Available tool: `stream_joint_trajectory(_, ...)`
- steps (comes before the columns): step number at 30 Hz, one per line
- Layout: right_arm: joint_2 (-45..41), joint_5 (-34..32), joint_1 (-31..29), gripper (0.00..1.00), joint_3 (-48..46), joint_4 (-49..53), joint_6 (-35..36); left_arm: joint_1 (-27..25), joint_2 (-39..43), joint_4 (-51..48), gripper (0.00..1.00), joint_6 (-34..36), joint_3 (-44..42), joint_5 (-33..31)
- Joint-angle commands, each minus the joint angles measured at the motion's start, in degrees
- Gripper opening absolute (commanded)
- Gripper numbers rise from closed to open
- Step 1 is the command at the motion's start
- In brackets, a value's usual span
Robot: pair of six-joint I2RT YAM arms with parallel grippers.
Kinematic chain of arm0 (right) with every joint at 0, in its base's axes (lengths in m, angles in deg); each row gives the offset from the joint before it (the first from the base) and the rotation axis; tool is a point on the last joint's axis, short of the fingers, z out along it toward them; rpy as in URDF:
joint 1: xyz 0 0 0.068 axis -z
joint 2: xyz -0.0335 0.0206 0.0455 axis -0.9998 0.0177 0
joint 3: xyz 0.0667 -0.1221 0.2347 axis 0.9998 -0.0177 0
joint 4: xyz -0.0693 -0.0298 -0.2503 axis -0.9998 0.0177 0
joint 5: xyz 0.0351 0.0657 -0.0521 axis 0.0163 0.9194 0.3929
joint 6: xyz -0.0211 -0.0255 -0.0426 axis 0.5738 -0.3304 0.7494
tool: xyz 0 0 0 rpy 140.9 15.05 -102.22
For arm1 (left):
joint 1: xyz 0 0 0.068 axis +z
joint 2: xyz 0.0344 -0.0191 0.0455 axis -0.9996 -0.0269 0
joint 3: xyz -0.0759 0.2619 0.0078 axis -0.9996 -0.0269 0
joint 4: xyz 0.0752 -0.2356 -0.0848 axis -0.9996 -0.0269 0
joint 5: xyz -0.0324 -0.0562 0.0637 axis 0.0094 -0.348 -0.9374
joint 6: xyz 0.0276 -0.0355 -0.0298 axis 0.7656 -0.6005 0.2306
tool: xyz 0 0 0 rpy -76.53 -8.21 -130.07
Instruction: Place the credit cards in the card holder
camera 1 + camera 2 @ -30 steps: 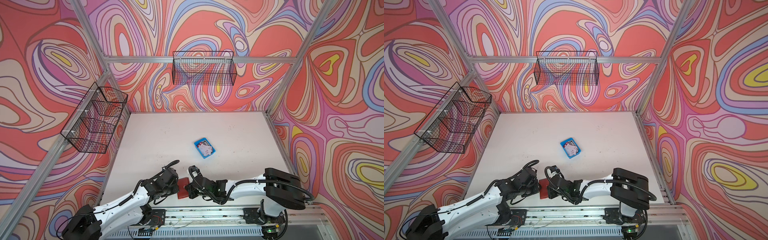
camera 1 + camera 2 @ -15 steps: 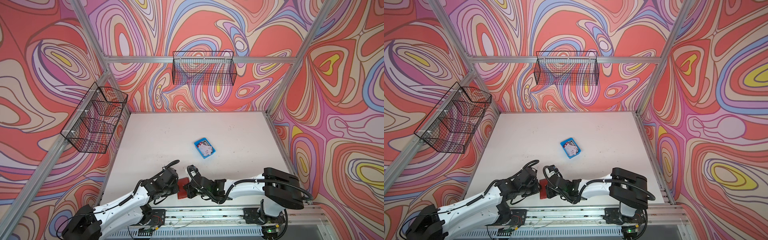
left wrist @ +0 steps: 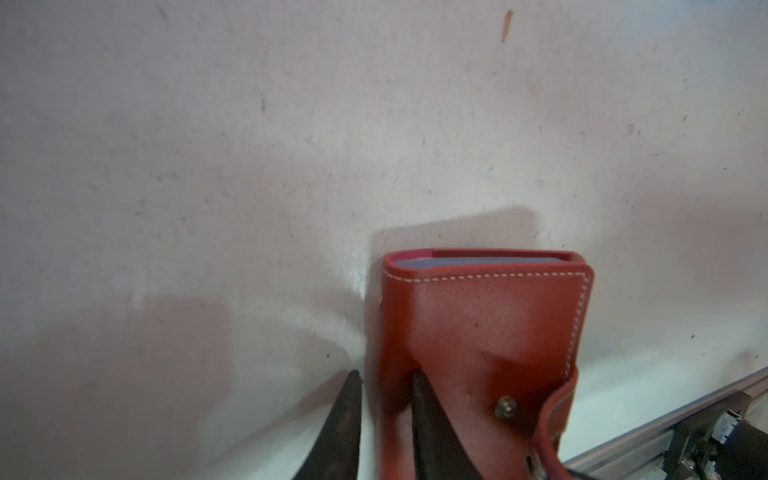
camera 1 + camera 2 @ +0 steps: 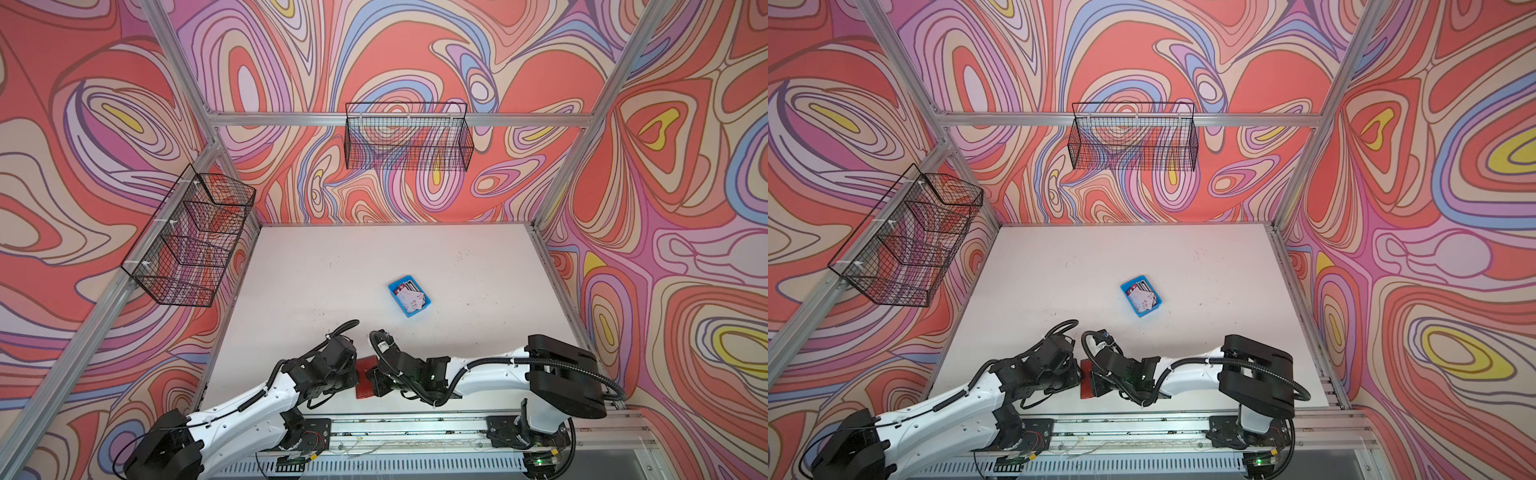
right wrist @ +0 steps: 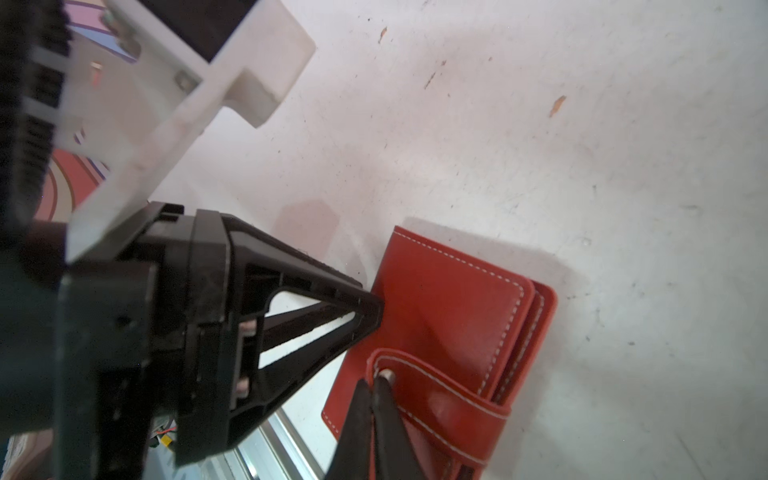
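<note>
The red card holder (image 4: 365, 376) (image 4: 1087, 380) lies closed near the table's front edge, between both grippers. My left gripper (image 3: 383, 380) (image 4: 355, 377) is shut on its spine edge, with one finger on the cover (image 3: 490, 316) and one beside it on the table. My right gripper (image 5: 374, 382) (image 4: 376, 380) is shut, pinching the end of the strap (image 5: 449, 399). The strap (image 3: 557, 405) stands lifted off the snap stud (image 3: 505, 406). The credit cards (image 4: 410, 298) (image 4: 1143, 298) lie stacked in a blue tray mid-table, away from both grippers.
The blue tray (image 4: 399, 302) sits about mid-table. Black wire baskets hang on the back wall (image 4: 407, 141) and the left wall (image 4: 191, 245). An aluminium rail (image 4: 415, 428) runs along the table's front edge, just in front of the card holder.
My right gripper has edged slightly to the left at the card holder. The left arm and the card holder have not moved.
</note>
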Motion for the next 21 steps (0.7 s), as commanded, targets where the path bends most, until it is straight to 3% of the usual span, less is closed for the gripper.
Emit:
stream_joint_trajectory(1,1.4,-0.6,-0.5,0.00,2.0,2.4,0.5,-0.1,0.5,-0.3,0.25,0.5,-0.5,1.2)
stream_joint_trajectory(21,1.0,-1.3,-0.5,0.00,2.6,7.7,0.7,-0.1,1.3,-2.2,0.26,0.2,0.7,-0.5)
